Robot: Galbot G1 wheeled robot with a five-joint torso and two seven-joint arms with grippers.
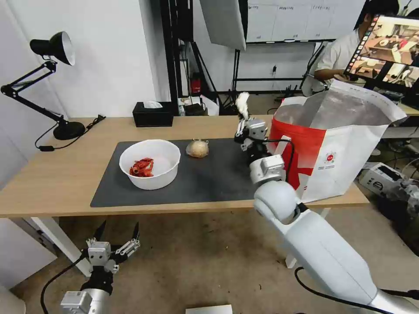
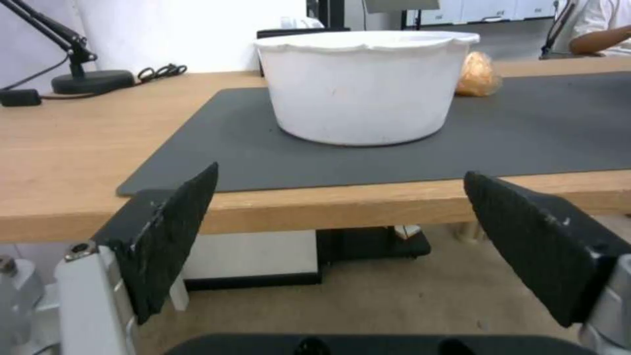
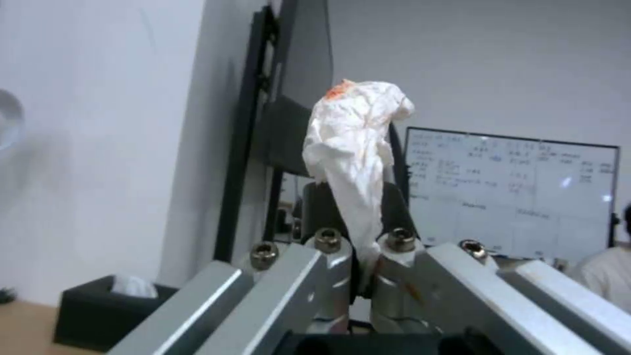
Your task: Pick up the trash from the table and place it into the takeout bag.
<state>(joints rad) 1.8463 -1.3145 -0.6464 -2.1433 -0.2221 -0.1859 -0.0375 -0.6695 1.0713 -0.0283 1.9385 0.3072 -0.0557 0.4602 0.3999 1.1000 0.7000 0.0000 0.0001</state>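
The right arm is smooth white with a rounded grey-white joint and black cables along it. The right gripper has silver links with hex-head screws. The left gripper carries black textured pads on white mounts.

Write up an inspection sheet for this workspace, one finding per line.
Surface: light-wood table with dark grey mat.
Job's things: white bowl holding red scraps and wrapped beige ball on the mat; takeout bag open at the table's right end.
Clutter: black tissue box, desk lamp.
Grippers: right tool shut on tissue lump, raised beside the bag; left tool open, in front of the table's front edge.
Cables: lamp cord on the table.
Surroundings: whiteboard, monitor.
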